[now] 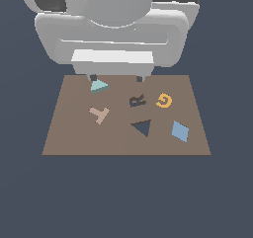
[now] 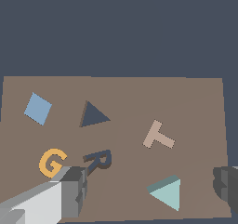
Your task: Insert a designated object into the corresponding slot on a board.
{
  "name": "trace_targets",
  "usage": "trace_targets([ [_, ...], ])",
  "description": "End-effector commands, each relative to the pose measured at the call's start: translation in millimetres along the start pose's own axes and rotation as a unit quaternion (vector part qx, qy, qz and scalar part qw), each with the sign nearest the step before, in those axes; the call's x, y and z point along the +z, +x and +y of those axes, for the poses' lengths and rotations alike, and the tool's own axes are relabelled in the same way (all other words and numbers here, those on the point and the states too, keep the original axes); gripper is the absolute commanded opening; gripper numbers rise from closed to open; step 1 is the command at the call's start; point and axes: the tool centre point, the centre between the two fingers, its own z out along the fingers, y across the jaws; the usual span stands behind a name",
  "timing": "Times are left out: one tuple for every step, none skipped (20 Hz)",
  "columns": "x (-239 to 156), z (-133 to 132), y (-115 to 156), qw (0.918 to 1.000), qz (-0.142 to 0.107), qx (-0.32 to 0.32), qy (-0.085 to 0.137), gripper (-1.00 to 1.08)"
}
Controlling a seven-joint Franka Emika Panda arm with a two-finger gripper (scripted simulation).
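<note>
The brown board (image 1: 126, 133) lies flat, and every place here is given from its dark triangular slot (image 1: 142, 128). The teal triangle block (image 1: 99, 86) rests on the board well apart from the slot, toward the far edge and the exterior view's left. It lies flat, its sharpest corner pointing to the exterior view's right. The slot's tip points to the exterior view's left, so the two do not match in heading. The gripper (image 1: 116, 78) hangs spread wide above the far edge, gripping nothing; one fingertip (image 1: 93, 77) sits just beside the block.
</note>
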Motion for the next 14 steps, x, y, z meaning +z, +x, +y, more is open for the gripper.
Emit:
trace_targets([
  [0,0,0,1.0,0.0,0.0,0.0,1.0],
  [0,0,0,1.0,0.0,0.0,0.0,1.0],
  [1,0,-1,1.0,0.0,0.0,0.0,1.0],
  [2,1,-2,1.0,0.0,0.001,0.0,1.0],
  [3,2,-3,1.0,-0.001,0.001,0.0,1.0],
  [5,3,-4,1.0,-0.001,0.002,0.001,1.0],
  [8,4,-6,1.0,-0.002,0.002,0.001,1.0],
  [11,5,-9,1.0,-0.003,0.003,0.001,1.0],
  [14,7,-11,1.0,-0.003,0.004,0.001,1.0],
  [18,9,-14,1.0,-0.004,0.005,0.002,1.0],
  [22,11,-18,1.0,-0.005,0.006,0.002,1.0],
  [27,13,-22,0.9999,-0.006,0.008,0.003,1.0],
  [32,16,-26,0.9999,-0.008,0.009,0.003,1.0],
  [38,19,-31,0.9999,-0.009,0.011,0.004,1.0],
])
